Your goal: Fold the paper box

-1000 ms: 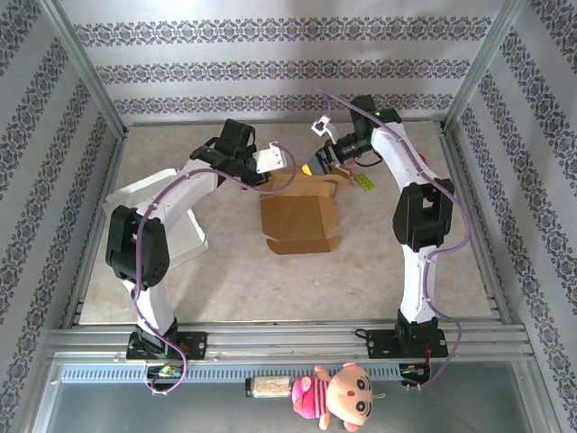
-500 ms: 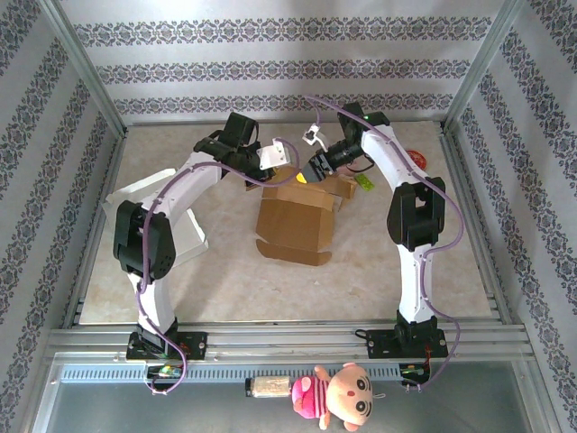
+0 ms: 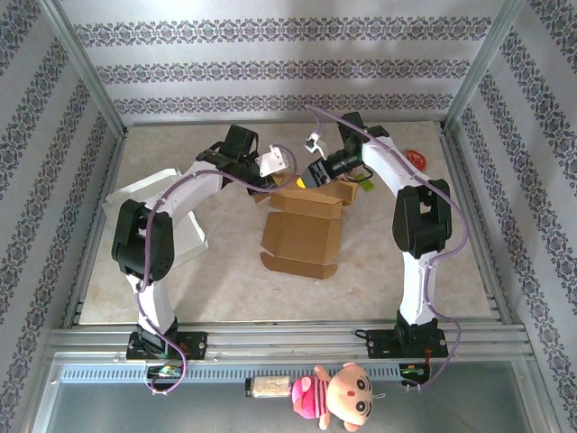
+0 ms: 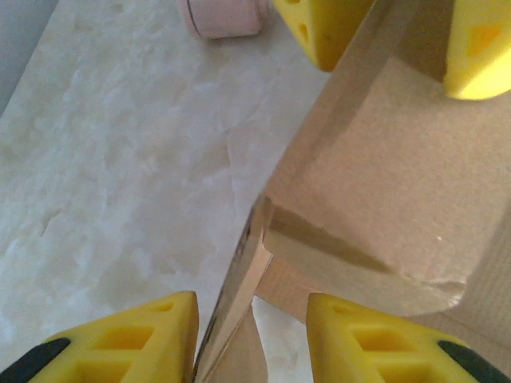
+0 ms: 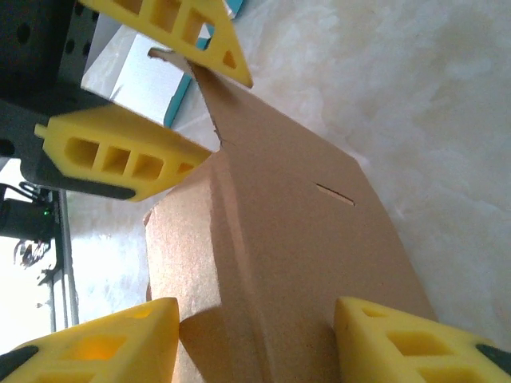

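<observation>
– Position of the paper box [image 3: 300, 233], please?
– It lies on the desk [image 3: 225, 289], about the middle, a little toward the far side. It is brown cardboard and not closed. Its near flap [image 3: 297, 266] lies flat on the desk.
– And the arms?
– Both reach to the far edge of the box, the left arm [image 3: 194, 180] from the left and the right arm [image 3: 406, 171] from the right. Their tips are near each other there.
– How do the left fingers [image 4: 148, 339] stand?
– Apart. In the left wrist view a thin flap [image 4: 239, 303] stands on its edge in the gap between them, closer to one finger. It is not squeezed.
– The right fingers [image 5: 399, 343]?
– Also apart, and wide. In the right wrist view a cardboard panel [image 5: 295, 255] with a short slit runs between them. Whether they touch it I cannot tell.
– Other things?
– A white sheet [image 3: 149, 191] lies under the left arm, a red object [image 3: 416, 158] is by the far right corner, and a green thing [image 3: 365, 179] is just beside the box. A plush doll [image 3: 343, 397] lies in front of the arm bases, off the desk.
</observation>
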